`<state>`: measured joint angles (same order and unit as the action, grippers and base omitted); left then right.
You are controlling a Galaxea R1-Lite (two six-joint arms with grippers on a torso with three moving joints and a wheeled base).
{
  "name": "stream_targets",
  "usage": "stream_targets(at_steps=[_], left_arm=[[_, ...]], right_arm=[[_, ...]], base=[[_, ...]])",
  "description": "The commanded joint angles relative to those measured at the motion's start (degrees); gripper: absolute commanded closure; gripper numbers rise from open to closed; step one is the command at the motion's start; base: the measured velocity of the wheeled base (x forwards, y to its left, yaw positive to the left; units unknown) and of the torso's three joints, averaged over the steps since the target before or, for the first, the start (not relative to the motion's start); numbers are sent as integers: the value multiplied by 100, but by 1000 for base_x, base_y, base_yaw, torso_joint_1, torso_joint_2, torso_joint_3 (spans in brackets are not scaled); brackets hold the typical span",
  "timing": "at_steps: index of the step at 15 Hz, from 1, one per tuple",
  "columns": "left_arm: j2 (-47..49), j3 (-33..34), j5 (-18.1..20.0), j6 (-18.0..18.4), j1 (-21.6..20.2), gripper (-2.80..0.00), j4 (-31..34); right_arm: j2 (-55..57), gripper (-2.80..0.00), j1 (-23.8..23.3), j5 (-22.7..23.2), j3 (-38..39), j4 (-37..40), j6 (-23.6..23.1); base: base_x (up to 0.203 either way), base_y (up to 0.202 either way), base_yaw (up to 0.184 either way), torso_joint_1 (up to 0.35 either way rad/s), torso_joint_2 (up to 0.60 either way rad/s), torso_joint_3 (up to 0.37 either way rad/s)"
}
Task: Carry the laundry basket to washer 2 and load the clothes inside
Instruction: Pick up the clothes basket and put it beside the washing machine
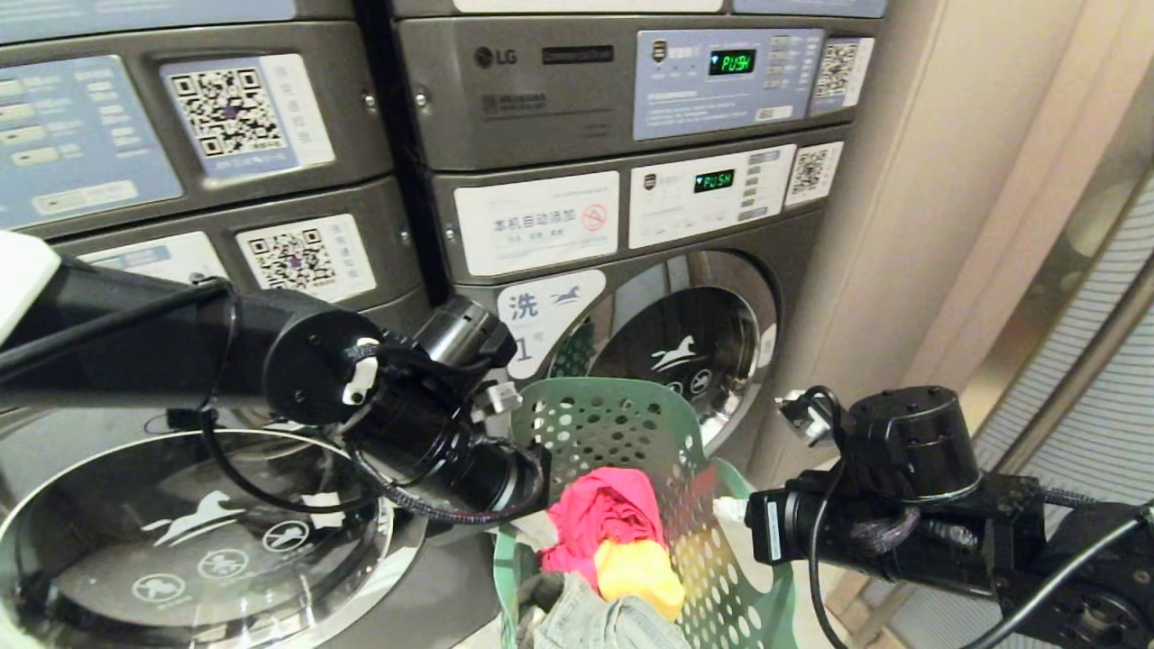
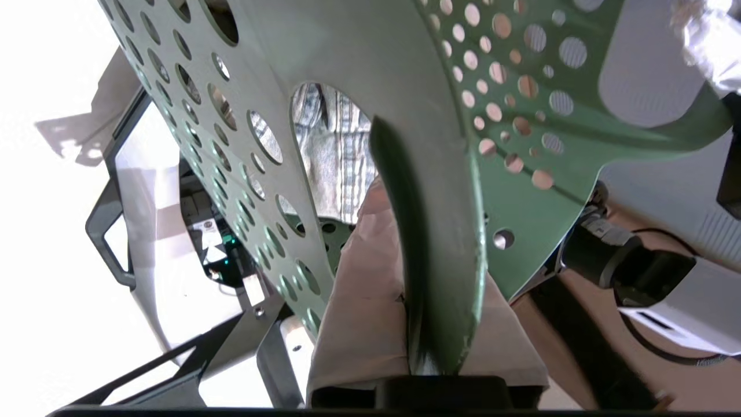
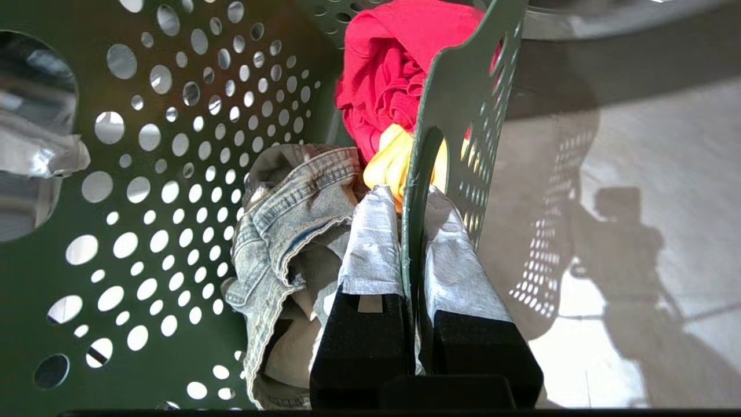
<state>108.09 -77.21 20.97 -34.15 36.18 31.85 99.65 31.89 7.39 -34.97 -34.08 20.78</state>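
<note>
While both arms share the load, I have the left end effector (image 2: 431, 347) pinching the laundry basket (image 1: 622, 424) by the handle edge on its left side, so the weight stays balanced. Behind it, at left, a grey washer's glass door (image 1: 194, 532) fills the lower corner; its numeral is hidden. Farther right stands the washer labelled 1 (image 1: 685, 351), directly beyond the basket, so I judge washer 2 not reached. Inside the basket lie a red garment (image 3: 388, 75), a yellow piece (image 3: 393, 162) and denim (image 3: 289, 220). On the right, the right end effector (image 3: 414, 243) clamps the opposite rim, one finger inside, one outside.
</note>
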Motion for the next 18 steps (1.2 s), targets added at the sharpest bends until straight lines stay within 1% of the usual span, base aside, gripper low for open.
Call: stream_targets(at_steps=[1, 8, 14, 18], left_arm=[[-122, 57, 13, -22, 21, 0, 14], [-104, 57, 9, -29, 151, 0, -3], [-95, 57, 4, -22, 161, 0, -12], [-87, 57, 4, -22, 161, 0, -12]], right_arm=[[-66, 0, 36, -4, 15, -19, 5], [-190, 0, 72, -18, 165, -19, 13], [-200, 0, 72, -18, 184, -19, 13], [-200, 0, 72, -9, 184, -19, 13]], base=[[6, -7, 177, 2, 2, -2], [3, -7, 162, 3, 4, 2], [0, -1, 11, 0, 1, 0], [-174, 0, 2, -5, 0, 4]])
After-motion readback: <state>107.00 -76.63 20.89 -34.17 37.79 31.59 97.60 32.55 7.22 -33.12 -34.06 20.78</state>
